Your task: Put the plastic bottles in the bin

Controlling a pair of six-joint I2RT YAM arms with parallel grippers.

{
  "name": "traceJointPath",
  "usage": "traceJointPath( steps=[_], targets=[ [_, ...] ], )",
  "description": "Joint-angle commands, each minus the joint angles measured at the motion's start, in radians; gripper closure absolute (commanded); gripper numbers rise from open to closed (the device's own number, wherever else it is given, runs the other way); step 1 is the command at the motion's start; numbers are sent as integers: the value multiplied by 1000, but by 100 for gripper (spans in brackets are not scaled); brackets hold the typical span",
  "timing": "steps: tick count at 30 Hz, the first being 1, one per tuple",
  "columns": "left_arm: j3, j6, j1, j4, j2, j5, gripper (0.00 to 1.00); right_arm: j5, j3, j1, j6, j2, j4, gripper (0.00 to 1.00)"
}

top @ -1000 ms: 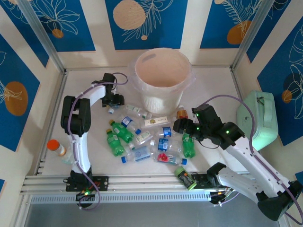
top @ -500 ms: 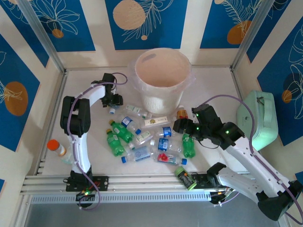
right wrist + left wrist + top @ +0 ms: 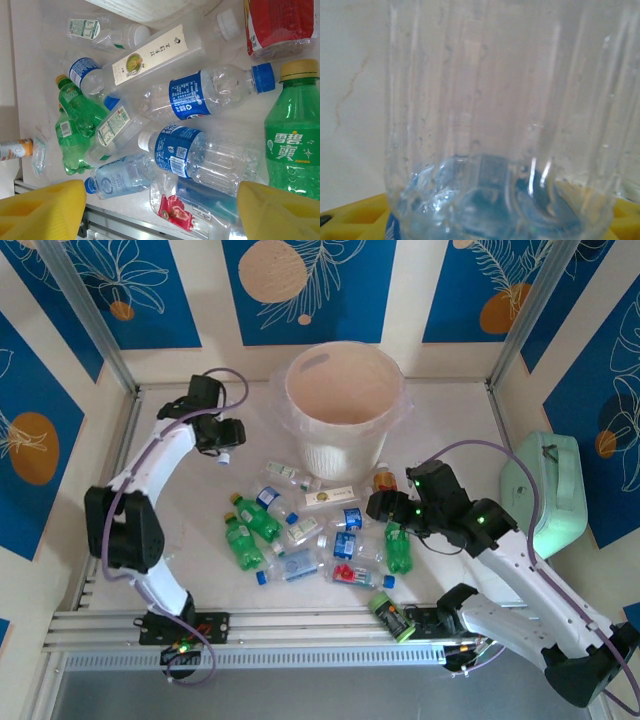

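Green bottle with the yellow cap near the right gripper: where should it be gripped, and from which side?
Take the green bottle across its labelled middle, from straight above. It lies flat, so the round body gives two opposite sides; the cap is narrow, and a clear bottle lies close beside it.

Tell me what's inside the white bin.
Inside the bin, only its bare cream wall shows. Its near side hides the lowest part, so anything lying there is covered.
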Motion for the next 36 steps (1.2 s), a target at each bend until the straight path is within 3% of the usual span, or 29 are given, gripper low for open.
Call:
traceJointPath(
  steps=[1,6,11,15,24,32,34,36],
  targets=[
    [38,-37,4,-75,-104,9,39,18,-11,2,17,-26,-11,21],
    [204,-49,-31,-146,-167,51,39,30,-16,-4,22,-30,-18,21],
    [395,-61,-133,-172,-157,77,37,39,-19,-19,34,-34,-18,20],
    [442,-113,-202,-83,-123,164,36,40,-21,-30,40,-45,-28,20],
    [671,-136,-382,-56,80,203,36,22,-31,-70,32,-73,-59,21],
    [889,-115,-441,-117,268,189,35,6,-51,-80,33,-74,-43,21],
    [924,-116,-442,-127,301,182,33,4,-59,-79,34,-78,-38,21],
    [944,-113,-442,-136,321,178,24,1,-66,-81,33,-82,-30,21]
  ],
)
